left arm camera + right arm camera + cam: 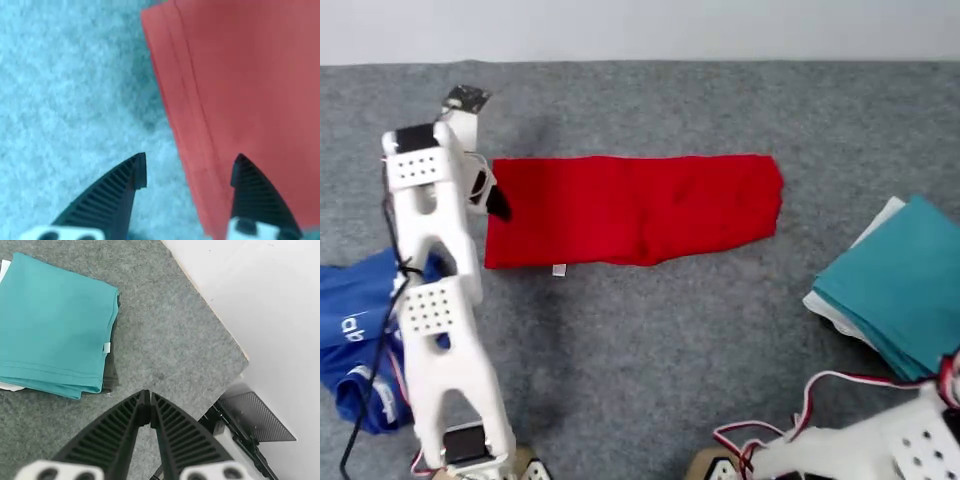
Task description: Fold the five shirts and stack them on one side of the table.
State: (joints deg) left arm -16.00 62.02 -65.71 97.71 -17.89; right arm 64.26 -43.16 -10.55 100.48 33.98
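Across the grey desk (650,340), a red shirt (630,208) folded into a long band, likely awaiting a crosswise fold. At its short end, left tool (191,164) open and empty, straddling the hem (170,115), plain from the wrist view, masked by the arm (435,260) from above. Right tool (150,399) closed on nothing, parked near the teal stack (895,290).

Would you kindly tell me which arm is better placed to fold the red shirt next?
Probably left: the left gripper is open over the end edge of the red shirt, while the right gripper is shut near the folded teal shirt, far from it.
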